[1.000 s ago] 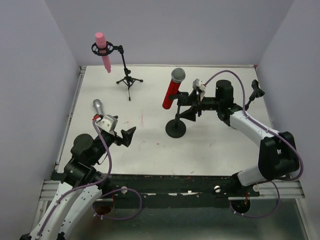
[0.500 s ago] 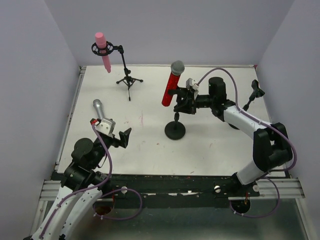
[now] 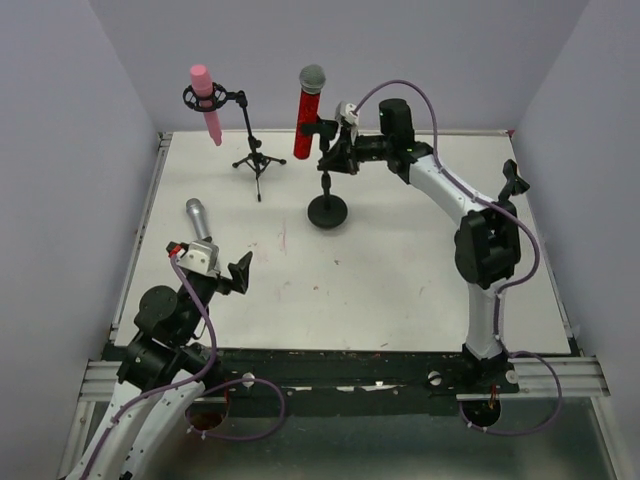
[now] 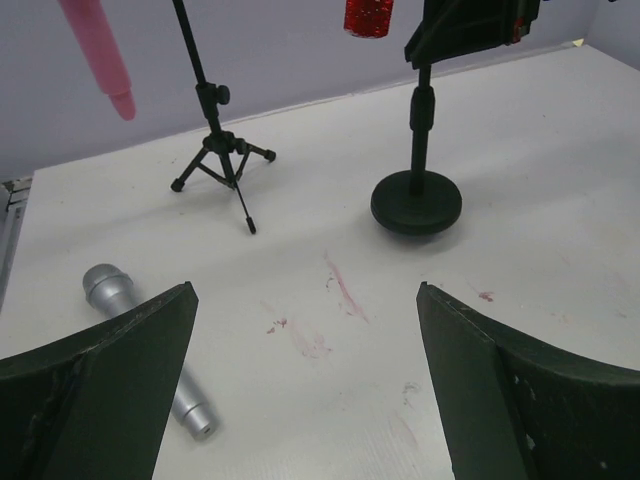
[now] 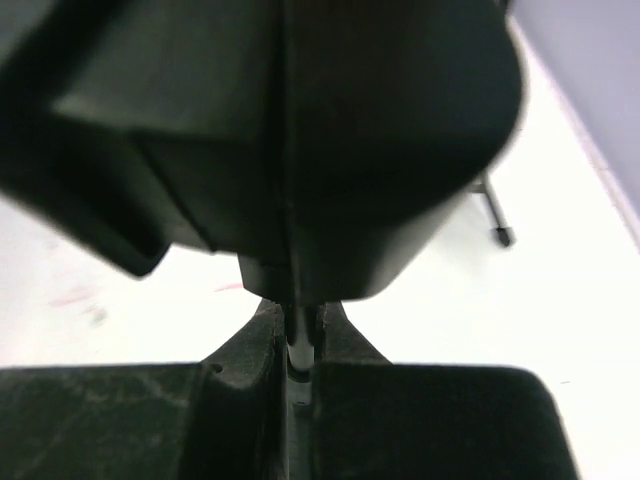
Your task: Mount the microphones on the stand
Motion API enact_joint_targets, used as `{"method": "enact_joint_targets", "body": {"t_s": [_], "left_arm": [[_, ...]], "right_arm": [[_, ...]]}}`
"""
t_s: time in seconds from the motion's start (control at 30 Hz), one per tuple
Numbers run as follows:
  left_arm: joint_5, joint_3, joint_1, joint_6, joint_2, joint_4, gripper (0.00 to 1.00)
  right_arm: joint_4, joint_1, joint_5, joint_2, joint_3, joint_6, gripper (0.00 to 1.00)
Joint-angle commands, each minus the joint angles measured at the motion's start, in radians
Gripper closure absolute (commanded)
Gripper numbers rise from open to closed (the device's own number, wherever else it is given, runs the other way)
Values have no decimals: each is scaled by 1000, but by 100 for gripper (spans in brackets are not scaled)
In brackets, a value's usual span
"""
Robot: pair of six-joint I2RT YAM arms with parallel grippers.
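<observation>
Silver-grey microphone (image 3: 197, 219), a smooth barrel with a mesh head, lies flat on the white table (image 3: 420, 262) near its left edge. The left gripper (image 3: 238, 272) hovers just beside it, jaws apart. A matte pink microphone (image 3: 205, 101) hangs in the tripod stand (image 3: 257, 160) at the far-left corner. A glittery red microphone (image 3: 306, 115) stands upright on the round-base stand (image 3: 327, 211), whose thin pole the right gripper (image 3: 330, 158) clamps.

Top view: bright, even, diffuse overhead light. White table (image 3: 400, 270) uniformly lit; shadows faint, soft-edged.
Left wrist view: focus sharp. Soft shadow around stand (image 4: 416, 203) base. Left hand (image 4: 305, 295) dark at 5 and 7 o'clock.
Right wrist view: right hand (image 5: 300, 350) and close mass black, blurred. Table washed out at 3 o'clock.
</observation>
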Motion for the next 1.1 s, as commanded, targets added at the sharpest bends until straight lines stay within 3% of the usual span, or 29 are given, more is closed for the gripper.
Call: {"method": "enact_joint_targets", "body": {"t_s": [0.0, 0.13, 0.23, 0.57, 0.8, 0.87, 1.07], "left_arm": [[-98, -18, 6, 34, -25, 20, 1], [-111, -21, 15, 42, -13, 24, 1], [-109, -21, 26, 43, 2, 26, 1], [-88, -21, 41, 47, 19, 38, 1], [-72, -20, 41, 44, -1, 35, 1], [-68, -20, 41, 40, -7, 33, 1], [-49, -15, 41, 33, -27, 29, 1]], "right_arm": [[14, 19, 151, 165, 290, 60, 98], [83, 23, 238, 332, 512, 148, 97], [126, 37, 299, 397, 580, 151, 97], [126, 54, 286, 449, 570, 152, 90], [111, 56, 286, 419, 504, 154, 61], [102, 54, 289, 403, 487, 156, 58], [102, 54, 312, 330, 406, 194, 20]]}}
